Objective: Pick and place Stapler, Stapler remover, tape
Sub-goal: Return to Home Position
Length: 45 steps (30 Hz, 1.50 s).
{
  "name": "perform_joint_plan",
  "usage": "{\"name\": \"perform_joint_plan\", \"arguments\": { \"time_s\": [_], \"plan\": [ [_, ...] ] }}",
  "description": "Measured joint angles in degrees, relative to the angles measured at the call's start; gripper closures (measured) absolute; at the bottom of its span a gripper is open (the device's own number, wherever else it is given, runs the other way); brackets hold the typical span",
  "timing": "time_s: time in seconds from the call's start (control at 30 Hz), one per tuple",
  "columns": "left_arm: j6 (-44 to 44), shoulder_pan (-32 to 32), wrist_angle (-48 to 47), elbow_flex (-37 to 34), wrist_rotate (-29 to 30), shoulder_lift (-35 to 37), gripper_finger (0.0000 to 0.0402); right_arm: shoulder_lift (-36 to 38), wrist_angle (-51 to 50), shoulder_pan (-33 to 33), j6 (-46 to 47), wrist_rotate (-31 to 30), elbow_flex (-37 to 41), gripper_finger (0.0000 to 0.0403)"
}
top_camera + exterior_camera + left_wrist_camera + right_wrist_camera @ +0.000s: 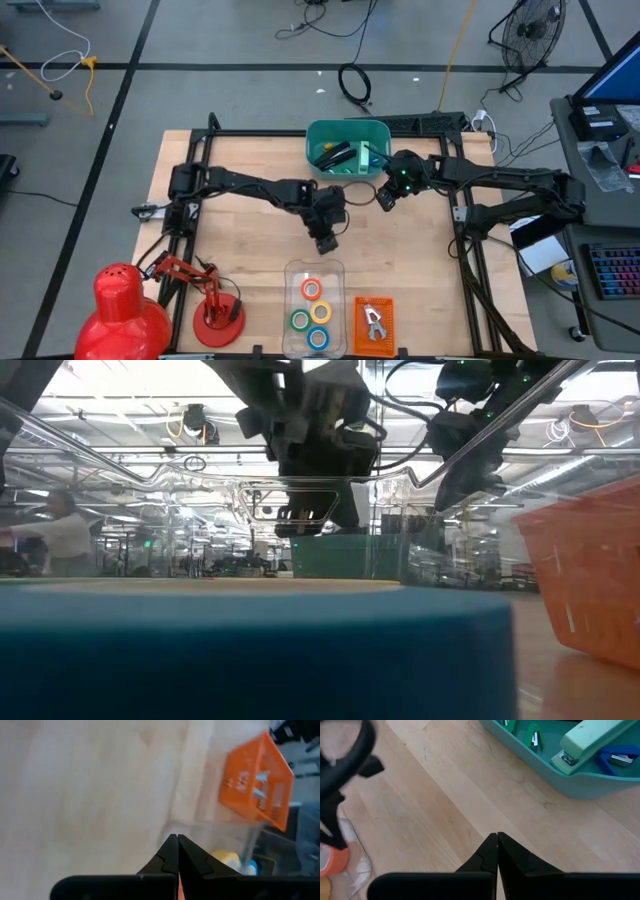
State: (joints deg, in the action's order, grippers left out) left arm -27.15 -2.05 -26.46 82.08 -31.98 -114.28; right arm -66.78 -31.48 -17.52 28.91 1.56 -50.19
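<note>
Left claw (177,839) and right claw (497,836) are each clenched tip to tip and empty. Only the high view shows all four tape rolls (305,290), in a clear bin (335,280) at the near edge of the bench (250,270), beside an orange basket (385,336). At the far edge, staplers (592,740) lie in a teal bin (347,124).

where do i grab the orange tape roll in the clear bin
Probably grip the orange tape roll by its ring wall, straight from above: one finger in the hollow core, one outside, away from the yellow roll. It lies flat in the clear bin.
</note>
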Motion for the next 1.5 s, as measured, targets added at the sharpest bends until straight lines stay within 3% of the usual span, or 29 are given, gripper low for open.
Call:
{"name": "perform_joint_plan", "arguments": {
  "time_s": [0.57,0.83,0.93,1.17,1.33,1.5],
  "plan": [
    [-1.31,-8.69,1.49,0.83,4.38,2.91,0.0401,-0.02,0.02,0.00,-0.02,0.52,0.00,0.0403],
    [0.81,-9.36,3.04,5.64,3.11,4.57,0.0401,2.10,6.79,0.00,0.07,13.40,0.00,0.0403],
    [1.52,-9.61,3.06,6.35,4.12,7.17,0.0401,5.53,12.94,0.01,-0.13,18.19,-0.02,0.0403],
    [2.89,-10.62,1.93,6.45,9.51,15.22,0.0401,19.53,21.98,-0.02,-3.82,18.04,-0.10,0.0403],
    [3.64,-12.13,0.75,6.38,11.09,18.32,0.0401,28.44,21.84,0.16,-4.55,18.62,0.99,0.0403],
    [2.99,-13.93,0.43,6.32,9.89,18.71,0.0401,36.59,22.24,1.90,-1.32,17.33,8.14,0.0403]
  ]
}}
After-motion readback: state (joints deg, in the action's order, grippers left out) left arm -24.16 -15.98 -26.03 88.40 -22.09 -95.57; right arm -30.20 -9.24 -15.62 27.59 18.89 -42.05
